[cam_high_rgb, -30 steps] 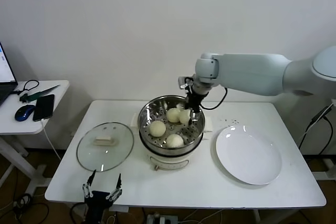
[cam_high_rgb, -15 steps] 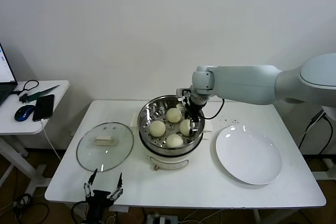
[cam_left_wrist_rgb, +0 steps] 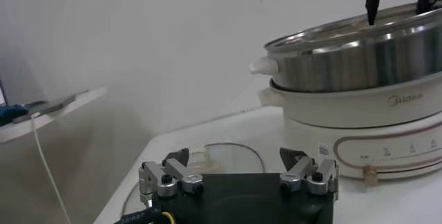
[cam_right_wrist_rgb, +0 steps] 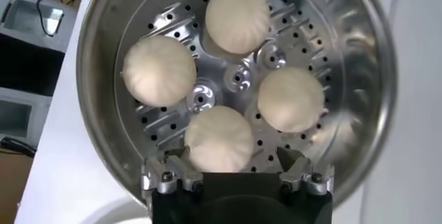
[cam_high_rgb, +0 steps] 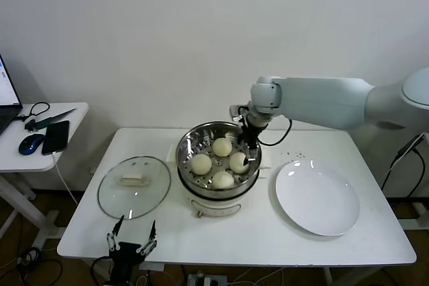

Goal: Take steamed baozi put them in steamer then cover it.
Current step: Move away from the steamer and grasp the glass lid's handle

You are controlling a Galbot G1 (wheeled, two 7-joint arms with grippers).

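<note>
The left gripper (cam_high_rgb: 132, 240) hangs low at the table's near edge, jaws apart and empty, and the glass cover (cam_high_rgb: 134, 186) lies flat on the table (cam_high_rgb: 221, 246) just beyond it. That cover is the likeliest trouble from here, as I judge it. Its only easy hold is the white handle (cam_high_rgb: 132, 180) at the centre, so a pinch that lands off the handle, or on the glass, could slip or tip the cover as it lifts — and a tilted cover could knock the steamer's rim instead of seating on it.

Further right, the steamer (cam_high_rgb: 190, 144) sits on its white pot base (cam_left_wrist_rgb: 359, 132), and all four buns (cam_right_wrist_rgb: 219, 137) rest on its perforated floor, spread apart, none stacked. None sits above the rim as far as the views show, so the cover should clear them.

The right gripper (cam_high_rgb: 251, 140) hovers just above the steamer's far right rim, jaws wide and empty, with the nearest bun directly below its fingertips. The second risk is here: a retreat that drags low could clip the rim or nudge that bun, and an arm left over the steamer would block the cover's way in.

Right of the gripper, the white plate (cam_high_rgb: 318, 197) holds nothing.
</note>
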